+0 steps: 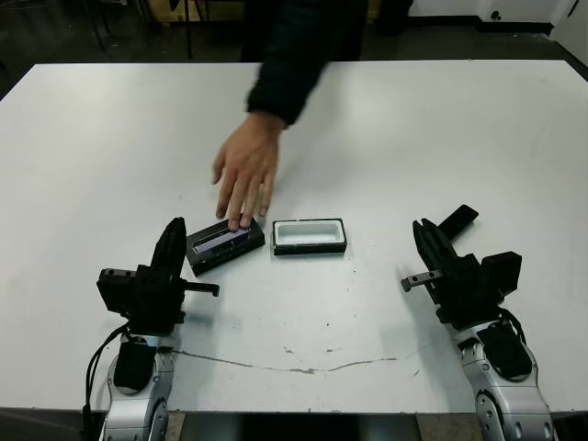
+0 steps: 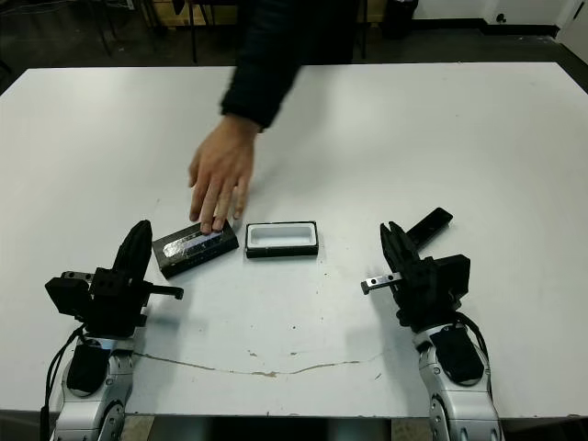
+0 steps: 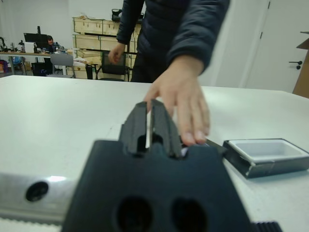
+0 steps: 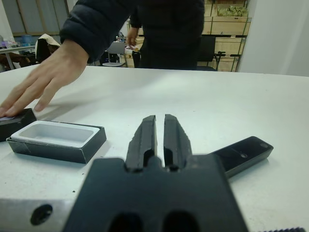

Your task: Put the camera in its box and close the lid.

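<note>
Box (image 1: 310,235): uncovered, white lining bare, nothing inside.
Lid (image 1: 224,243): beside box, a person's hand (image 1: 244,174) on it.
Camera (image 1: 457,219): on table (image 1: 478,129), near right gripper (image 1: 425,241).
Left gripper (image 1: 172,241), right gripper: fingers pressed together, holding nothing.

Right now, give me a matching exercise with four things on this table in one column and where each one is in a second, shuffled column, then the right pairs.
Column one:
1. camera
2. box
3. lid
4. person's hand

Column two:
A. open and holding nothing, near the middle of the table
B. fingertips resting on the lid
C. beside the right gripper, on its outer side
D. between the left gripper and the box

Pairs: 1-C, 2-A, 3-D, 4-B
</note>
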